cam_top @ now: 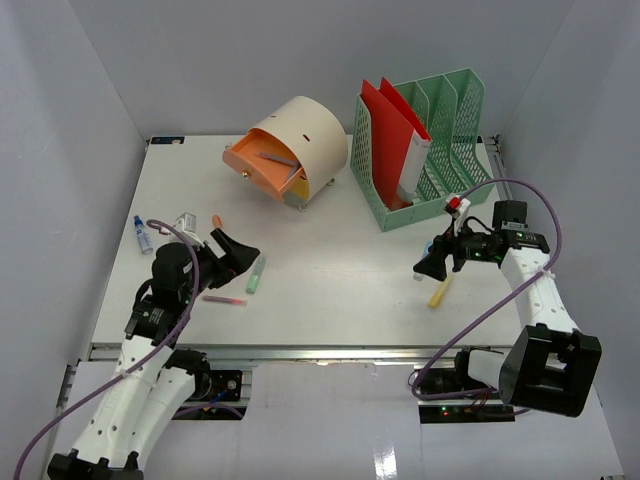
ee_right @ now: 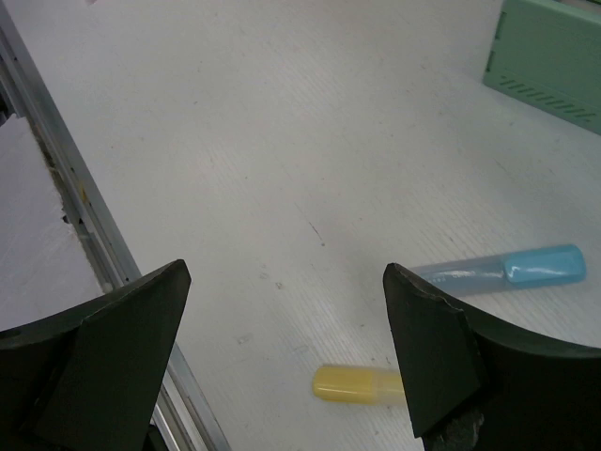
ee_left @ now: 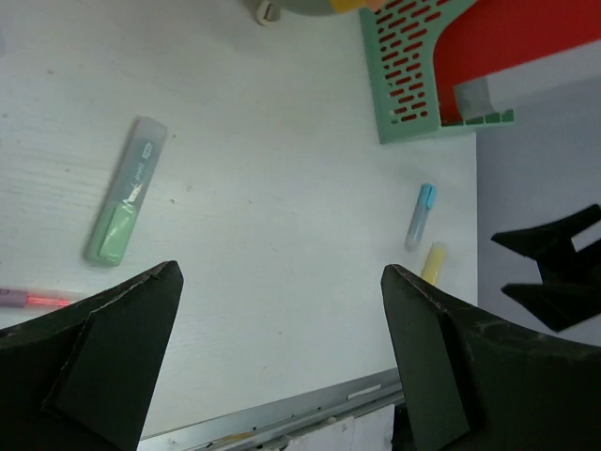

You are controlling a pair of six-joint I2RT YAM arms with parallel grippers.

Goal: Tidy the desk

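The white desk holds scattered pens. My left gripper is open and empty, just above and left of a green highlighter, with a pink pen in front of it. In the left wrist view the gripper hovers over bare desk, with the green highlighter and pink pen at its left. My right gripper is open and empty above a yellow highlighter. In the right wrist view the gripper has the yellow highlighter and a blue highlighter by its right finger.
A cream drawer box with an open orange drawer stands at the back. A green file holder with red folders is at the back right. A small clear bottle with a blue cap and an orange item lie at the left. An aluminium rail runs along the front edge.
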